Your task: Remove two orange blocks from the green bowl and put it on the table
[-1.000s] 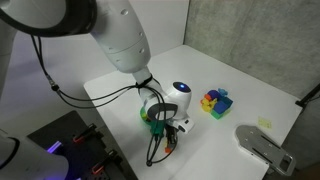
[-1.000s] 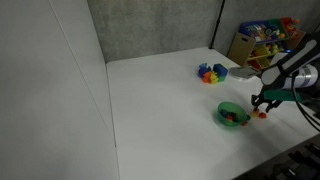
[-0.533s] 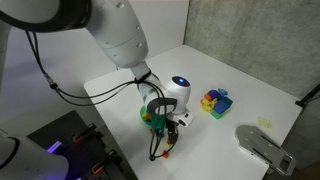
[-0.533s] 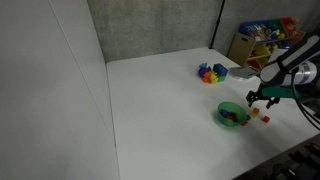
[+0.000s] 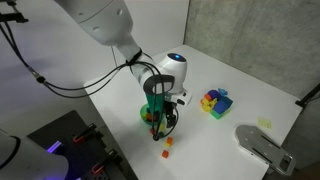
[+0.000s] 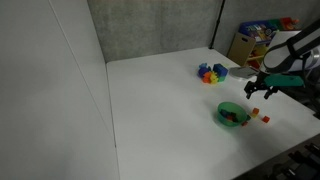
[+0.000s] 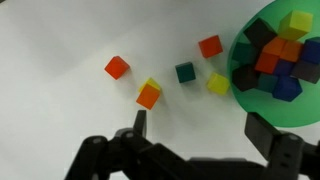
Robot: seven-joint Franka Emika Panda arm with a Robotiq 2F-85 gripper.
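In the wrist view the green bowl [image 7: 296, 100] sits at the right edge, full of small coloured cubes, some of them orange. On the white table [image 7: 60, 40] to its left lie loose cubes. One orange block [image 7: 149, 97] touches a yellow cube, and two redder orange ones [image 7: 118, 67] [image 7: 210, 46] lie apart. My gripper [image 7: 200, 130] hangs above the table, open and empty, beside the bowl. In both exterior views it hovers near the bowl [image 6: 233, 114] with small orange blocks [image 5: 167, 143] [image 6: 265, 119] on the table next to it.
A dark green cube [image 7: 185, 72] and a yellow cube [image 7: 218, 84] lie by the bowl. A multicoloured block cluster [image 5: 215, 101] [image 6: 210, 72] stands farther along the table. A grey device [image 5: 262, 148] sits near one table corner. Shelves of toys [image 6: 262, 38] stand behind.
The gripper has opened, left an orange block on the table beside the bowl, and risen away from the surface.
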